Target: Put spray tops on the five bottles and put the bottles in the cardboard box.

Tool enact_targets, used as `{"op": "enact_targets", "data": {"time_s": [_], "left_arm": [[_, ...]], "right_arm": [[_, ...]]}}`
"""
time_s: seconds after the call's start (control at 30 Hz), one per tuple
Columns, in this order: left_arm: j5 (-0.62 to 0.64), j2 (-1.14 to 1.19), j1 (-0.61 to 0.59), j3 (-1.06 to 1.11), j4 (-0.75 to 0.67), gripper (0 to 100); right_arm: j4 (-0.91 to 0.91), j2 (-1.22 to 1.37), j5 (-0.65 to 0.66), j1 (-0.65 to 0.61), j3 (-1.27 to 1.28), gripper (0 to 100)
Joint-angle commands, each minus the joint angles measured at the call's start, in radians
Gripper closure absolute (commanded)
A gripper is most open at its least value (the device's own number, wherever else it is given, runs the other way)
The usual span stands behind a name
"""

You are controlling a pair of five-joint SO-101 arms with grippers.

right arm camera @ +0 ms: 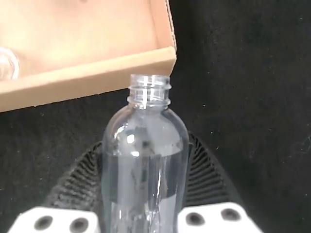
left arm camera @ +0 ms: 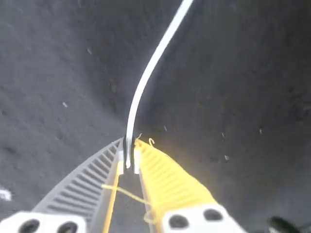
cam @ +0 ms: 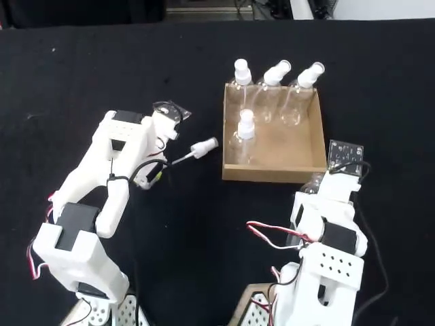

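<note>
My left gripper [left arm camera: 129, 155] pinches the spray top [cam: 204, 146] by its tube mid-frame, my right gripper [right arm camera: 146, 150] clamps the capless bottle [cam: 310, 183] lower right

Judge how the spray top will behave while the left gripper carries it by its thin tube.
The tube curves away from the left gripper, so it is probably floppy and the spray top may wobble. It looks small, so likely light. The thin tube could slip or twist in the grip.
</note>
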Motion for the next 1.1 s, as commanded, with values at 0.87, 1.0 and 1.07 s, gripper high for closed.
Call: {"op": "enact_targets", "data": {"time_s": [0.87,1.0,1.07], "left_arm": [[-0.470,-0.706,-0.321,0.444,0.193,73],[-0.453,-0.698,-0.177,0.400,0.187,75],[-0.407,-0.695,-0.102,0.381,0.172,75]], "right_arm": [[-0.018,-0.022,0.002,-0.006,-0.004,98.8],[-0.018,-0.022,0.002,-0.006,-0.004,98.8],[-0.017,-0.022,0.002,-0.006,-0.004,98.8]]}}
